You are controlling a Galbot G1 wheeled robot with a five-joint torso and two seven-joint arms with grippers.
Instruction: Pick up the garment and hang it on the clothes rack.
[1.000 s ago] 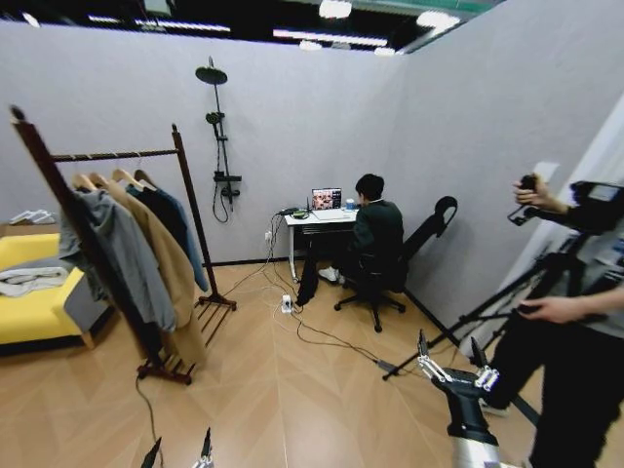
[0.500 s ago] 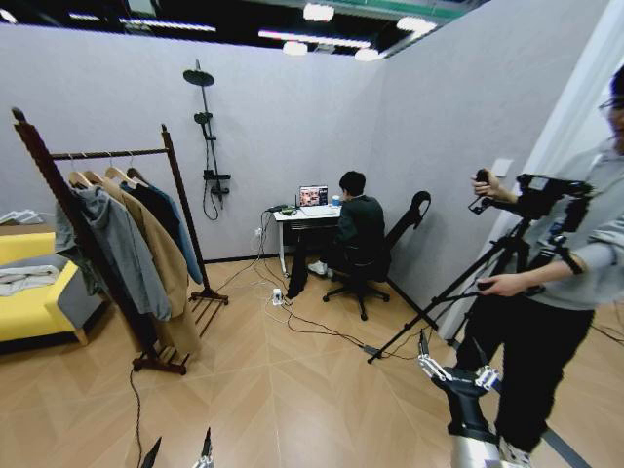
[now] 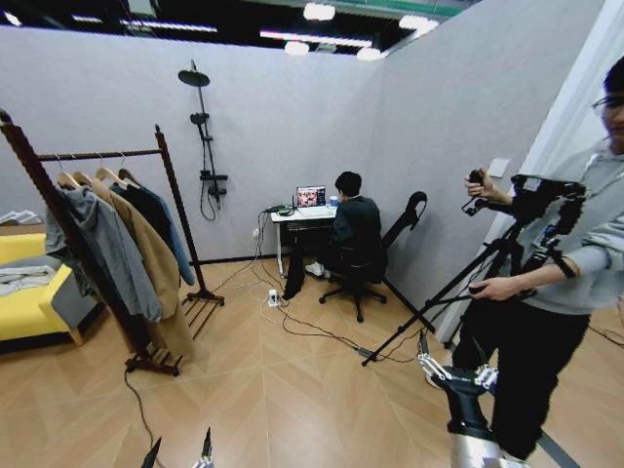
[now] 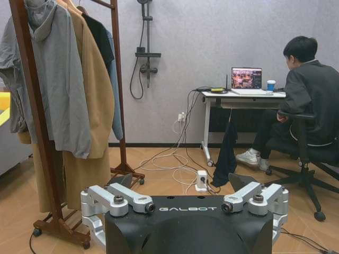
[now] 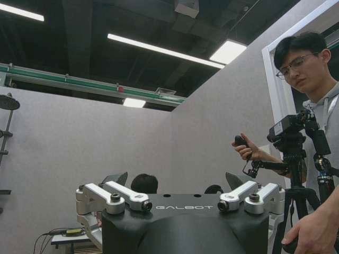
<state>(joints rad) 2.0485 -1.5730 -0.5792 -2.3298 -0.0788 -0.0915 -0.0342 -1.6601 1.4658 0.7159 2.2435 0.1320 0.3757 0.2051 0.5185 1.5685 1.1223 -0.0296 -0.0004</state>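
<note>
Our left gripper holds its jaws wide and empty; beyond them on the clothes rack hangs what seems the garment. Our right gripper likewise gapes.

camera panned right, clothes rack shifted leftward in view

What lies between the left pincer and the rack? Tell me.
Head view: wood floor, crossed by a thin black cable running from the rack base toward the left pincer.
</note>
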